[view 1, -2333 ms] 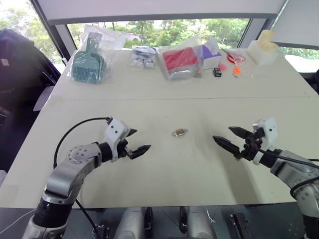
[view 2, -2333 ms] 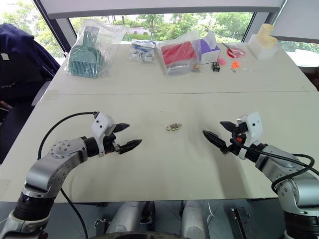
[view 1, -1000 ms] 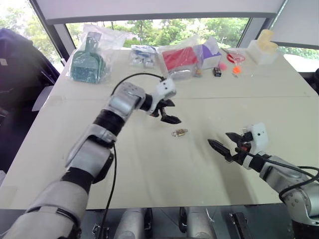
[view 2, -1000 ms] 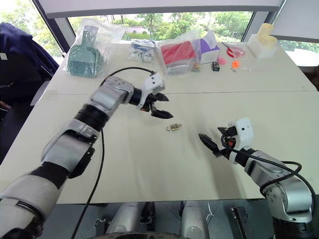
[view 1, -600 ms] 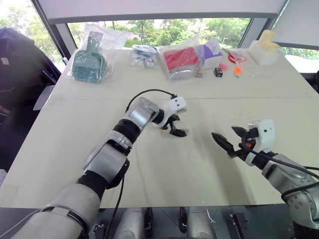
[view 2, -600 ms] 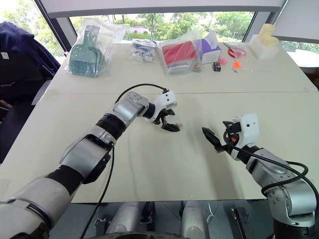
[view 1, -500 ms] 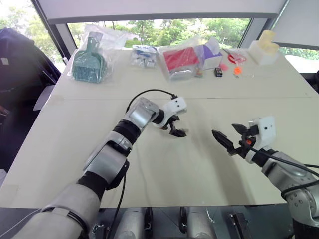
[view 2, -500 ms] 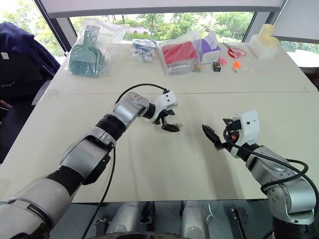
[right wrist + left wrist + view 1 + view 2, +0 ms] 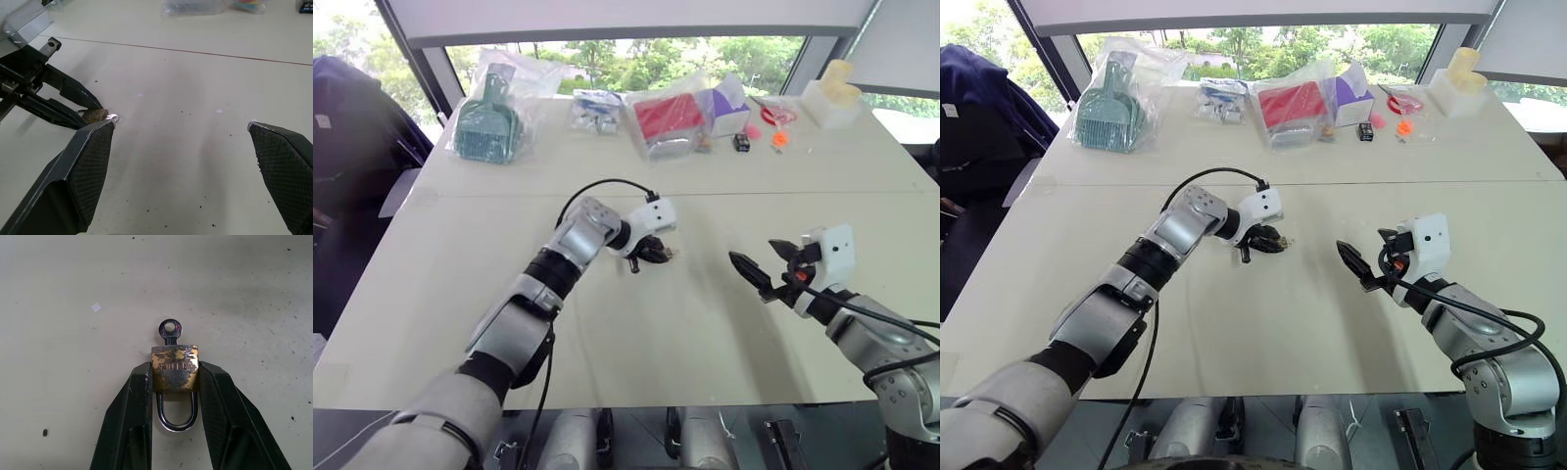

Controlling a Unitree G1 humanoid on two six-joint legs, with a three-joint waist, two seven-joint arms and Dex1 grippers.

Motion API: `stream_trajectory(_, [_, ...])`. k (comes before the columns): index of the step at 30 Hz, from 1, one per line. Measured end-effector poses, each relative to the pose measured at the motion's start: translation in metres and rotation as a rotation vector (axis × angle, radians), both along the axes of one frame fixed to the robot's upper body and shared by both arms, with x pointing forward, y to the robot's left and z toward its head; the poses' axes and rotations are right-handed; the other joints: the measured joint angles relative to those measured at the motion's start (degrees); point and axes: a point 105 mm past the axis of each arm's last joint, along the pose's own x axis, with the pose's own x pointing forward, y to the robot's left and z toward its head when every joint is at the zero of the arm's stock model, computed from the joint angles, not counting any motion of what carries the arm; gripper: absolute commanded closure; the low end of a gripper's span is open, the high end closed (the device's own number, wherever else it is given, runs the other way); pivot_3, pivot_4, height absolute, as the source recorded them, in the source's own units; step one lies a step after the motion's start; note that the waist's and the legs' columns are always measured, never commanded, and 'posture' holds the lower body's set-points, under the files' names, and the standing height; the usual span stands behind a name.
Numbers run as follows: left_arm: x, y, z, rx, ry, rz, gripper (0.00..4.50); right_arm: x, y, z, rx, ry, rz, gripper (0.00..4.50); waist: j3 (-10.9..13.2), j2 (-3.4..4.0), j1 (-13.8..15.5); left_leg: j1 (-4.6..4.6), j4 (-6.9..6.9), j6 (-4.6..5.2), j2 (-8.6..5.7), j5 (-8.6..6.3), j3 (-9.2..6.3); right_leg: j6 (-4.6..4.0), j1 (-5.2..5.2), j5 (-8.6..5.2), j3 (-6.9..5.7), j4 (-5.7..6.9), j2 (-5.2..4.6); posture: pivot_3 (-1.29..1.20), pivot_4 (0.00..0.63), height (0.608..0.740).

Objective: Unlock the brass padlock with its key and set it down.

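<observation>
Left gripper reaching across mid-table, angled down, clamped on one brass padlock at the tabletop, one key in its base. Right gripper held level to the side, jaws spread wide, empty.

padlock: mottled yellow-brass with dark tarnish (silvery shackle)
key: dark metal
left gripper: black, cross-hatched pads
table: pale cream, dark-specked
dustpan: teal, bagged
</observation>
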Motion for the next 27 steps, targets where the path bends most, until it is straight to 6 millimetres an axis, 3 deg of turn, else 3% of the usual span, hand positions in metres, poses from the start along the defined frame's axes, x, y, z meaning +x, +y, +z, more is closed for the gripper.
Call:
stream_trajectory(5, [0.001,-0.002,0.013,-0.121,-0.09,-0.053,3.59,0.008,0.015,0.011,0.185,-0.018,0.029,0.0,0.0,0.0,-0.1,-0.07,0.0,-0.03,0.01,0.02,0.01,-0.02,-0.14,0.03,0.01,0.07,-0.04,0.0,0.15,0.735])
stream_trajectory(10, [-0.012,-0.012,0.101,-0.435,-0.362,-0.231,3.59,0.018,0.036,0.052,0.448,-0.106,0.118,0.0,0.0,0.03,0.0,-0.14,-0.01,-0.09,0.01,0.05,0.01,0.09,-0.22,0.13,0.01,0.13,-0.06,0.0,0.15,0.735])
stream_trajectory(12, [-0.015,-0.01,0.119,-0.479,-0.441,-0.256,3.59,0.021,0.041,0.058,0.543,-0.106,0.137,0.0,0.0,0.05,-0.1,-0.05,-0.02,-0.08,0.0,0.04,0.04,0.09,-0.1,0.14,0.0,0.08,-0.05,0.0,0.15,0.735])
stream_trajectory(15, [-0.017,-0.011,0.124,-0.515,-0.472,-0.258,3.59,0.03,0.043,0.066,0.661,-0.099,0.13,0.0,0.0,0.05,-0.1,-0.05,0.0,-0.07,-0.03,0.05,0.05,0.11,-0.08,0.15,0.0,0.09,-0.04,0.0,0.15,0.735])
stream_trajectory(21, [-0.019,-0.014,0.126,-0.552,-0.501,-0.248,3.59,0.033,0.044,0.075,0.731,-0.113,0.123,0.0,0.0,0.05,-0.1,-0.05,-0.01,-0.07,-0.03,0.05,0.06,0.16,-0.06,0.17,0.0,0.11,0.03,0.0,0.15,0.735])
stream_trajectory(24, [-0.022,-0.016,0.129,-0.565,-0.514,-0.254,3.63,0.032,0.049,0.076,0.746,-0.103,0.137,0.85,0.0,0.05,-0.2,-0.02,-0.01,-0.06,-0.02,0.05,0.07,0.17,-0.02,0.17,0.0,0.12,0.04,0.0,0.15,0.735])
stream_trajectory(27, [-0.022,-0.017,0.131,-0.574,-0.516,-0.255,3.63,0.032,0.051,0.076,0.752,-0.098,0.141,2.28,0.0,0.05,-0.1,-0.01,0.0,-0.06,-0.02,0.05,0.06,0.17,-0.01,0.17,0.0,0.12,0.04,0.0,0.15,0.735])
